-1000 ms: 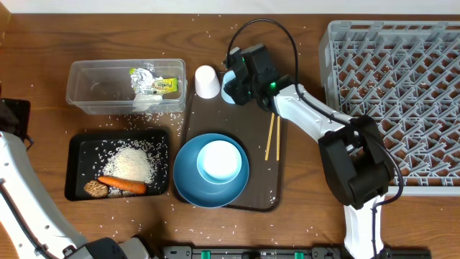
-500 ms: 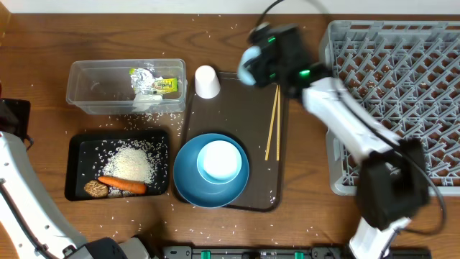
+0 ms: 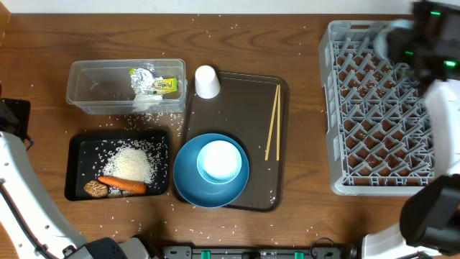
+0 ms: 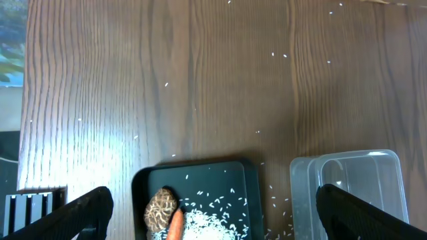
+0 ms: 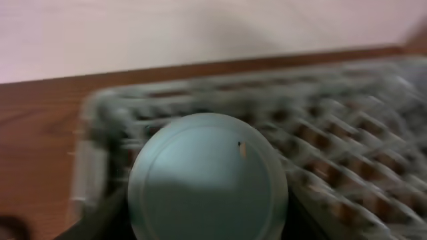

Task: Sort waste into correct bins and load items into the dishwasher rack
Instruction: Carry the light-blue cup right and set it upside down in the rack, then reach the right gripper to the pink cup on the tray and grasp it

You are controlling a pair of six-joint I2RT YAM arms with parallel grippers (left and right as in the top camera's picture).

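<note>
Light-blue cup (image 5: 207, 177): off the brown tray (image 3: 237, 115), now over dishwasher rack (image 3: 374, 122), two o'clock; my right gripper (image 3: 394, 42) clamps it; lower squarely between pegs

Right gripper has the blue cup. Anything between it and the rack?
Nothing visible. The blue cup, held by the right gripper, hangs over the rack near its far edge. No item shows in the cells there, though both views are blurred.

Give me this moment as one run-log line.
right fingers: shut on light-blue cup, over dishwasher rack | left fingers: open, empty | on brown tray: blue plate, white bowl, chopsticks
</note>
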